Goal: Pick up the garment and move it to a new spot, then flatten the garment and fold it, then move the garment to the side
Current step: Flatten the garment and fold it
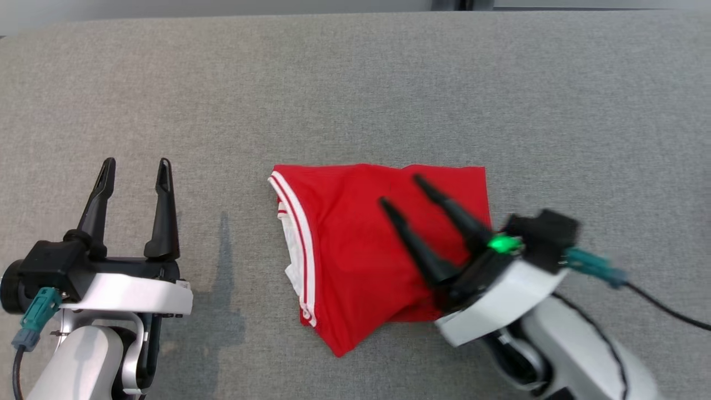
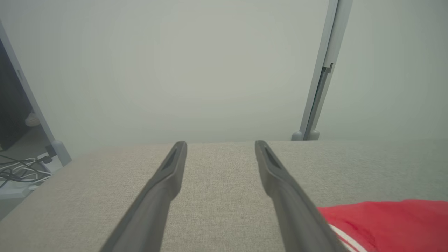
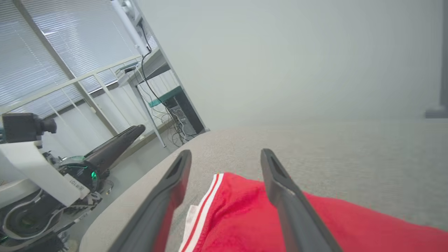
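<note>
Both sets loose. My right fingers (image 1: 400, 189) are spread wide, released, gripping nothing. They hang low over the red cloth garment with white striped trim (image 1: 355, 244), tips pointing across it, with cloth under and between them.

The garment lies on the grey woven-fabric table (image 1: 355, 83). My left fingers (image 1: 136, 164) are also spread and empty, well apart from the garment, which sits off to their right.

The garment reads as folded: a compact block, its striped edge (image 1: 294, 222) on the side away from my right fingers, one pointed corner poking out on the near side.

My guess is that the move to the side comes next. To do it well:
- come down at the edge nearest my right fingers
- pinch every layer together, not just the top one
- keep the lift low and drag little, so the fold doesn't spill open
- left fingers could take the striped side if the block sags
</note>
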